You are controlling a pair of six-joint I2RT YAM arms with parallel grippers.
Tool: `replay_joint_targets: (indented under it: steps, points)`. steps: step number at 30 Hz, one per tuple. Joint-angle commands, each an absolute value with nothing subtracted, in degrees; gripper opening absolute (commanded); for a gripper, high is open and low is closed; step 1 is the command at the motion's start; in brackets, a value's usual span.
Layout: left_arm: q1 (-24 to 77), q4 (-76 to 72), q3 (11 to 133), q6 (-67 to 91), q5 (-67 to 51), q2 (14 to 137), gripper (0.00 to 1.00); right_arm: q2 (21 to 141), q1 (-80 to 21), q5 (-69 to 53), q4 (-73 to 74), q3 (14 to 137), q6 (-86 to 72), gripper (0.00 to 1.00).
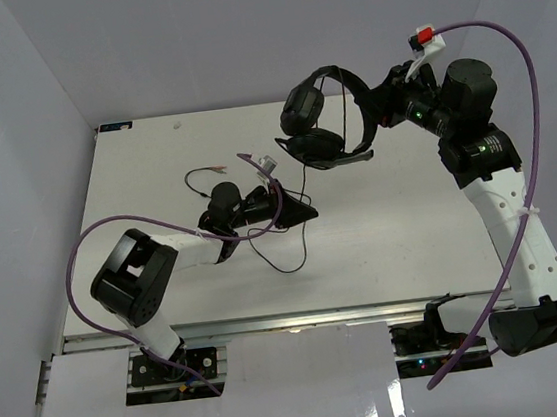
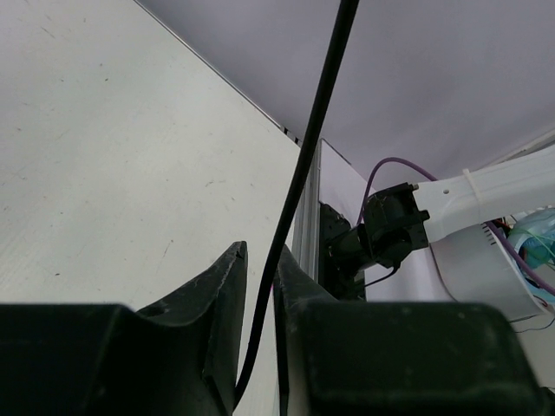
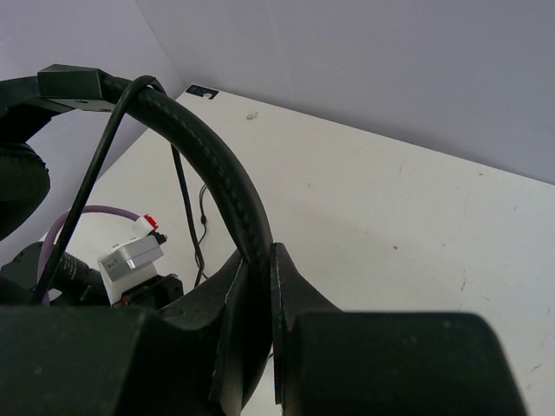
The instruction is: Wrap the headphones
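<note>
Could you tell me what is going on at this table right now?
The right gripper is shut on the headband of the black headphones, holding them up over the far side of the table. Their thin cord runs down through the left gripper, whose jaws stand slightly apart around it. More cord lies loose on the table.

Right tool clamped, left tool slightly parted.

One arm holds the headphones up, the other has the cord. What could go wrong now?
1. The left gripper has its jaws slightly apart around the cord, so it may slip out.
2. The right gripper pinches only the thin headband; the headphones could swivel or drop.
3. Slack cord on the table might tangle.
</note>
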State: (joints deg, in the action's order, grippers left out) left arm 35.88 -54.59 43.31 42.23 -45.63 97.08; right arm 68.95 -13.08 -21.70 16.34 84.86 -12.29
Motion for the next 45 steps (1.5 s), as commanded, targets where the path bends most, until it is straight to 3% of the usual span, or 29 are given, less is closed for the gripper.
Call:
replay_joint_targets:
  steps: [1, 16, 35, 45]
  points:
    - [37.8, -56.72, 42.59, 41.45, -45.95, 95.8, 0.28, 68.8, -12.54, -19.47, 11.25, 86.93, -15.31, 0.08]
    - [49.75, -51.74, 39.99, 36.4, -33.14, 90.45, 0.29, 71.46, -11.95, -0.49, 9.14, 84.93, -18.81, 0.08]
    - [63.74, -24.06, 60.25, 30.05, -29.12, 81.64, 0.25, 68.7, -14.16, 17.98, -7.0, 64.49, -3.71, 0.08]
    - [64.6, -15.08, 74.8, 28.32, -33.95, 86.65, 0.25, 66.57, -21.26, 24.03, -12.93, 54.32, 5.71, 0.08]
